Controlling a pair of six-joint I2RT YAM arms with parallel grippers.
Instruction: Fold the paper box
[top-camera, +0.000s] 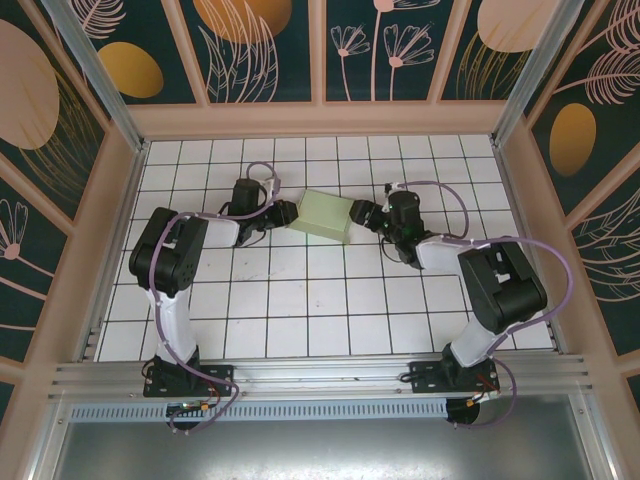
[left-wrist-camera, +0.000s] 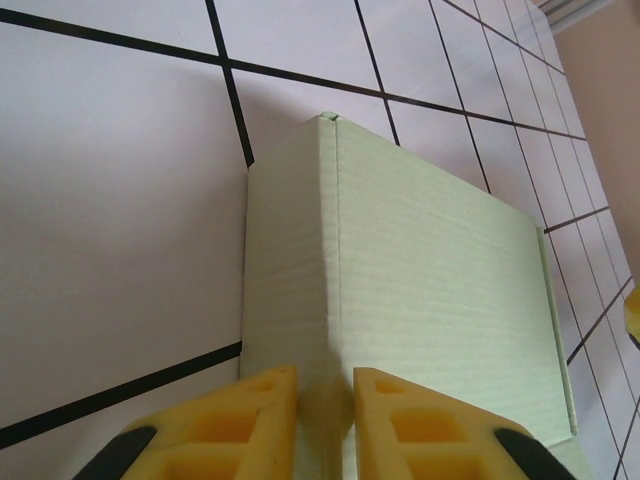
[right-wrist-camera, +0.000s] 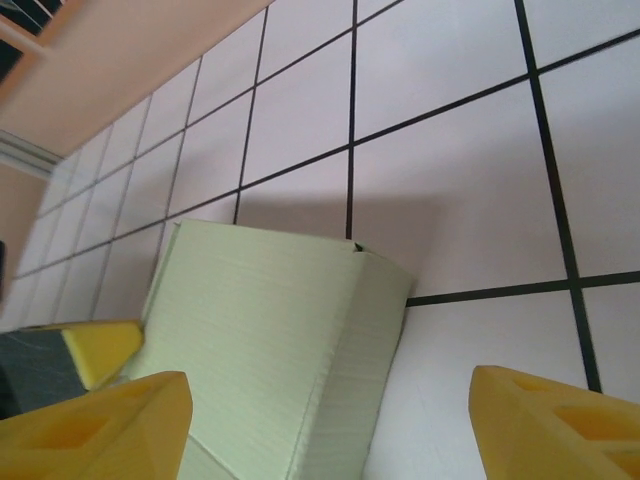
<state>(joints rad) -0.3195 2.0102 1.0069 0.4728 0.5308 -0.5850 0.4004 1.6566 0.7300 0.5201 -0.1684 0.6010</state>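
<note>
The paper box (top-camera: 325, 216) is a small pale mint-green closed square box lying flat on the white tiled floor, between the two grippers. My left gripper (top-camera: 292, 215) is at its left edge. In the left wrist view its yellow fingers (left-wrist-camera: 260, 420) stand close together on either side of the box's (left-wrist-camera: 420, 270) near ridge, where the lid meets the side wall, not yet pinching the card. My right gripper (top-camera: 357, 214) is at the box's right side, open wide. In the right wrist view its fingertips (right-wrist-camera: 120, 420) stand far apart, with the box's (right-wrist-camera: 270, 330) corner between them and untouched.
White tiles with black grid lines (top-camera: 300, 300) cover the floor. Dark plant-patterned walls (top-camera: 320, 120) in beige frames close it in at the back and sides. An aluminium rail (top-camera: 320, 375) with both arm bases runs along the near edge. A fingertip of the left gripper (right-wrist-camera: 95, 350) shows beside the box.
</note>
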